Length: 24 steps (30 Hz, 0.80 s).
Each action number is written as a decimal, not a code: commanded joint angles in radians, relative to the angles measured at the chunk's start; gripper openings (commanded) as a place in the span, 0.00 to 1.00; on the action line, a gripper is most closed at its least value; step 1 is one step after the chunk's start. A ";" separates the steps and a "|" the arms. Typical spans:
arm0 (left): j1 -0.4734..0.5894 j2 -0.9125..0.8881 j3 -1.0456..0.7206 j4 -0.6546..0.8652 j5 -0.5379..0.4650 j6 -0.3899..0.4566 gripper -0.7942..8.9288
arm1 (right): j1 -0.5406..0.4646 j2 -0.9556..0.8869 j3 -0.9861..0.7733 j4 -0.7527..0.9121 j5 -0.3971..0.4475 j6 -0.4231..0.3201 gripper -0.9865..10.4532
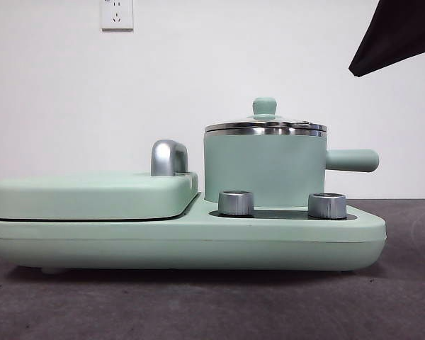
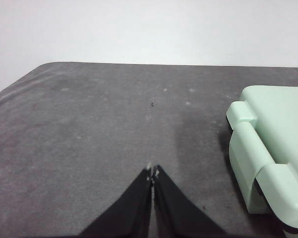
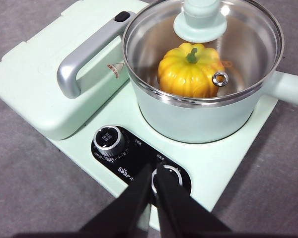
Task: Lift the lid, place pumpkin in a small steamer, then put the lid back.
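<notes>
The small steamer stands on the right half of the mint-green appliance base, its side handle pointing right. The lid sits on the pot, mint knob up. Through the glass I see the pumpkin inside the pot, green stem up. My right gripper is shut and empty, hovering above the base's knobs in front of the pot. My left gripper is shut and empty over bare table beside the base's left end.
The flat griddle cover with its steel handle fills the base's left half. Two steel knobs line the front. A dark arm tip shows at the top right. Grey table spreads around; a white wall stands behind.
</notes>
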 commanded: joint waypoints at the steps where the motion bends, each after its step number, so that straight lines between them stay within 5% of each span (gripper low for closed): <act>1: 0.003 -0.001 -0.020 0.009 0.002 0.015 0.09 | 0.005 0.004 0.005 0.011 0.000 0.001 0.10; 17: 0.003 -0.001 -0.020 0.010 0.002 0.015 0.09 | 0.005 0.004 0.005 0.011 0.001 -0.001 0.10; 24: 0.003 -0.001 -0.020 0.010 0.002 0.015 0.09 | -0.024 -0.066 -0.019 0.022 0.116 -0.124 0.10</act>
